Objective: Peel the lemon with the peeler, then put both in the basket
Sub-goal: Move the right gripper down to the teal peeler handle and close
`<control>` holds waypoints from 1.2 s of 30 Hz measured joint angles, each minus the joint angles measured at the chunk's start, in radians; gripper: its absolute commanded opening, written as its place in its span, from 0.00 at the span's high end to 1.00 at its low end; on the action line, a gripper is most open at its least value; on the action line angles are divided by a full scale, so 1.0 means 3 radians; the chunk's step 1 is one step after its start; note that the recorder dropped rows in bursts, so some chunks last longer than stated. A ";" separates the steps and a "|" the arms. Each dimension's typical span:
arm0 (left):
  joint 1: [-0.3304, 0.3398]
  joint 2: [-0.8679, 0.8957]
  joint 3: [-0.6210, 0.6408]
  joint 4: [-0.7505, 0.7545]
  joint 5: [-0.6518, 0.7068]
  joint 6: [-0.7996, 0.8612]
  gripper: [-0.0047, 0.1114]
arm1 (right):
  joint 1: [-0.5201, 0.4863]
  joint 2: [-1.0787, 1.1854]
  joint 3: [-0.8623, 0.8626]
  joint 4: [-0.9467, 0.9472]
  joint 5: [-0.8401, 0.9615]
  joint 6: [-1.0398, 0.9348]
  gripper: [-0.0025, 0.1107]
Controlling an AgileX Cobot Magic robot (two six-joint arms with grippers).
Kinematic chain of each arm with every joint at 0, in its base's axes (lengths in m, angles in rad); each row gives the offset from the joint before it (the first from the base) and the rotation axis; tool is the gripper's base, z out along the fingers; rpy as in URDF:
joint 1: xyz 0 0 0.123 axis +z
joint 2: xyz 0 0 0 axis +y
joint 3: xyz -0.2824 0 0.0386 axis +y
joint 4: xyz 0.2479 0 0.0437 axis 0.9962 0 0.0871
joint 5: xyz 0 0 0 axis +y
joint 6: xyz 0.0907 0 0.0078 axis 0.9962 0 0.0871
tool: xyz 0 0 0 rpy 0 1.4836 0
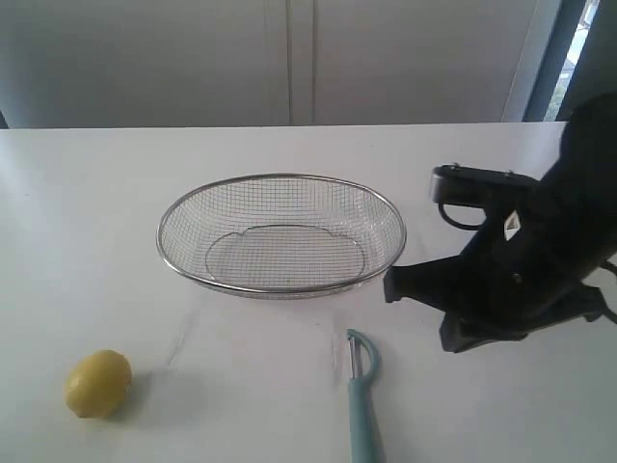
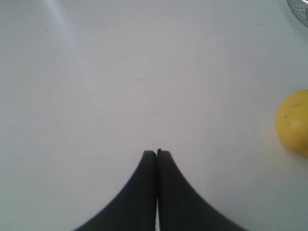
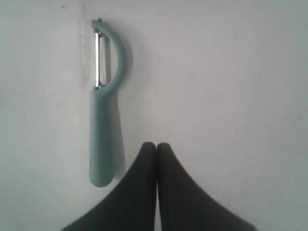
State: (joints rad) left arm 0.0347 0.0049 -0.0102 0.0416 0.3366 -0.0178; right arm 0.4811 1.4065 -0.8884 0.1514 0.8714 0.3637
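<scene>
The yellow lemon lies on the white table at the front left, and it also shows at the edge of the left wrist view as the lemon. My left gripper is shut and empty over bare table, apart from the lemon. It is outside the exterior view. The teal peeler lies flat in front of the wire basket, blade end toward it. My right gripper is shut and empty, hovering beside the handle of the peeler. The basket holds nothing.
My black right arm hangs over the table to the right of the basket and the peeler. A bit of the basket rim shows in a corner of the left wrist view. A pale wall stands behind the table's far edge.
</scene>
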 measured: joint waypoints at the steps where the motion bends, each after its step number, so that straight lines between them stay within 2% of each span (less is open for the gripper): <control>1: 0.0000 0.0000 0.0000 0.0000 0.0000 0.0000 0.96 | 0.0033 0.0047 -0.0028 0.0000 -0.0007 0.0012 0.98; 19: 0.0000 0.0000 0.0000 0.0000 0.0000 0.0000 0.96 | 0.0757 0.0636 -0.0219 0.0000 -0.0271 0.0450 0.98; 28: 0.0000 0.0000 0.0000 0.0000 0.0000 0.0000 0.96 | 0.0888 0.0846 -0.0219 -0.0029 -0.0329 0.0759 0.97; 31: 0.0000 0.0000 0.0000 0.0000 0.0000 0.0000 0.96 | 0.0888 0.0941 -0.0219 -0.0055 -0.0329 0.0858 0.88; 34: 0.0000 0.0000 0.0000 0.0000 0.0000 0.0000 0.96 | 0.0888 0.0997 -0.0219 -0.0063 -0.0308 0.0876 0.71; 36: 0.0000 0.0000 0.0000 0.0000 0.0000 0.0000 0.96 | 0.0888 0.1070 -0.0219 -0.0063 -0.0300 0.0876 0.67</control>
State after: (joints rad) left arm 0.0347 0.0049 -0.0102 0.0416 0.3366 -0.0178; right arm 0.7475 1.7275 -0.9542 0.1324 0.7815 0.6264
